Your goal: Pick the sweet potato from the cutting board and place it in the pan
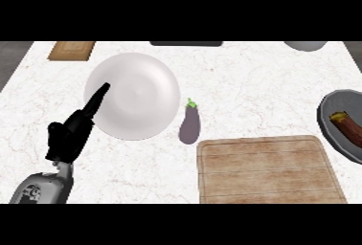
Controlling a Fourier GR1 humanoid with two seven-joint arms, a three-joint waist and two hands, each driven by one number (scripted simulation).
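The white marbled worktop (pixel 262 81) fills the view. Largest on it is the wooden cutting board (pixel 267 170) at the lower centre-right, lying flat with nothing on top of it. Next in size is the white plate (pixel 138 93) at the upper left. At the right edge sits the grey pan (pixel 332 125), only partly in view, and the reddish-brown sweet potato (pixel 345 125) lies inside it, running off the edge of the picture.

The left forearm (pixel 44 187) comes in from the lower left, and its black left hand (pixel 71 134) is released, grasping nothing, with straight fingers (pixel 99 95) reaching up over the plate's left rim. The sweet potato is well apart from this hand, across the whole width of the worktop, with the plate, the eggplant and the board between them. The right hand does not show.

The purple eggplant (pixel 189 125) with its green stem lies between plate and board, just beside the plate's right rim. A small wooden block (pixel 71 50) sits at the top left, a dark item (pixel 186 43) at the top centre, and a pale bowl-like object (pixel 306 45) at the top right, all cut by the top edge.
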